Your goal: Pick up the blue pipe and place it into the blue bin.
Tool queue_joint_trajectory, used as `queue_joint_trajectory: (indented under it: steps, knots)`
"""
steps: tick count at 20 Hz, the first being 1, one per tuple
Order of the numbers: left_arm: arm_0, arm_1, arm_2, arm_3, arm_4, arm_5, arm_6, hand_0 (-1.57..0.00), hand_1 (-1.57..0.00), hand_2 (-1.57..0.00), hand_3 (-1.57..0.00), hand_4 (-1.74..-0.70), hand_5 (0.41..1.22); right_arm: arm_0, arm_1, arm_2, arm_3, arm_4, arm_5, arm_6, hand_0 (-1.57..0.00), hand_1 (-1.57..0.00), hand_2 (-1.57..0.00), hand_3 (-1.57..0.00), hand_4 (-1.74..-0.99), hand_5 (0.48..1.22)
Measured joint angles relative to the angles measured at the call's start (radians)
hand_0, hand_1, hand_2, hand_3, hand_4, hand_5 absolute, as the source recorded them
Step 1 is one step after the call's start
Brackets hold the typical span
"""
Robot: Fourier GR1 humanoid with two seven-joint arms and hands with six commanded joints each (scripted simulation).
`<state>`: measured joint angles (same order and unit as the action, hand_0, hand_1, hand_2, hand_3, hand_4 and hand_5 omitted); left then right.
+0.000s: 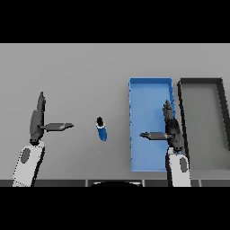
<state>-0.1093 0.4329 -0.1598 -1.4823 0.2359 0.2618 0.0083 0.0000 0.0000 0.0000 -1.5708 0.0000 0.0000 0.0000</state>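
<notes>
Pipe (102,130) lies on counter (81,72), untouched, between the two hands and left of blue bin (148,87). Left robot hand (38,122) fingers straight, spread, empty. Right robot hand (171,128) same, hovering over the bin. Grey bin (202,81) beyond. Pick and place both remain.

Bare table surrounds the blue pipe (101,129) on every side. Right of the pipe, the right hand (171,130) hangs over the blue bin (146,96), partly blocking it.
</notes>
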Motion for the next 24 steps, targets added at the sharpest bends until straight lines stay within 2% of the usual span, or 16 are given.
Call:
queue_joint_trajectory:
  steps: [6, 7, 8, 10, 12, 13, 15, 17, 20, 22, 24]
  knots:
    - [-0.01, 0.006, 0.01, 0.017, 0.008, -0.01, -0.007, 0.0, 0.0, 0.0, 0.0, -1.07, 0.591, -0.024, 0.011, 0.005, 0.014, 0.01, -0.013, 0.011, 0.0, 0.0, 0.0, 0.0, -1.225, 0.617]
    - [-0.005, 0.084, -0.024, 0.008, 0.014, -0.149, -0.054, 0.0, 0.0, 0.0, 0.0, -1.07, 0.59, 0.003, -0.032, 0.041, -0.015, 0.057, 0.017, -0.052, 0.0, 0.0, 0.0, 0.0, -1.224, 0.618]
    - [-0.015, 0.14, -0.037, 0.009, 0.025, -0.242, -0.071, 0.0, 0.0, 0.0, 0.0, -1.07, 0.589, 0.036, -0.06, 0.074, -0.045, 0.101, 0.032, -0.077, 0.0, 0.0, 0.0, 0.0, -1.225, 0.618]
    - [-0.025, 0.185, -0.048, 0.025, 0.039, -0.336, -0.086, 0.0, 0.0, 0.0, 0.0, -1.08, 0.588, 0.061, -0.083, 0.1, -0.079, 0.135, 0.043, -0.079, 0.0, 0.0, 0.0, 0.0, -1.223, 0.62]
    - [-0.013, 0.199, -0.056, 0.028, 0.039, -0.373, -0.112, 0.0, 0.0, 0.0, 0.0, -1.08, 0.596, 0.071, -0.102, 0.109, -0.098, 0.158, 0.043, -0.053, 0.0, 0.0, 0.0, 0.0, -1.203, 0.614]
    - [-0.019, 0.197, -0.061, 0.032, 0.032, -0.375, -0.111, 0.0, 0.0, 0.0, 0.0, -1.08, 0.6, 0.067, -0.099, 0.118, -0.098, 0.173, 0.037, -0.049, 0.0, 0.0, 0.0, 0.0, -1.196, 0.609]
    - [-0.017, 0.21, -0.065, 0.02, 0.042, -0.399, -0.111, 0.0, 0.0, 0.0, 0.0, -1.09, 0.605, 0.065, -0.109, 0.112, -0.104, 0.181, 0.031, -0.009, 0.0, 0.0, 0.0, 0.0, -1.185, 0.597]
    - [0.001, 0.224, -0.08, -0.015, 0.059, -0.448, -0.143, 0.0, 0.0, 0.0, 0.0, -1.1, 0.583, 0.067, -0.106, 0.115, -0.108, 0.182, 0.029, -0.028, 0.0, 0.0, 0.0, 0.0, -1.187, 0.6]
    - [0.037, 0.233, -0.133, -0.081, 0.065, -0.517, -0.145, 0.0, 0.0, 0.0, 0.0, -1.11, 0.534, 0.075, -0.11, 0.121, -0.108, 0.184, 0.037, -0.066, 0.0, 0.0, 0.0, 0.0, -1.201, 0.609]
    - [0.064, 0.224, -0.176, -0.125, 0.048, -0.53, -0.122, 0.0, 0.0, 0.0, 0.0, -1.14, 0.503, 0.056, -0.113, 0.121, -0.097, 0.19, 0.036, -0.042, 0.0, 0.0, 0.0, 0.0, -1.208, 0.611]
    - [0.062, 0.205, -0.214, -0.153, 0.04, -0.545, -0.1, 0.0, 0.0, 0.0, 0.0, -1.17, 0.49, 0.069, -0.113, 0.125, -0.105, 0.189, 0.041, -0.053, 0.0, 0.0, 0.0, 0.0, -1.211, 0.613]
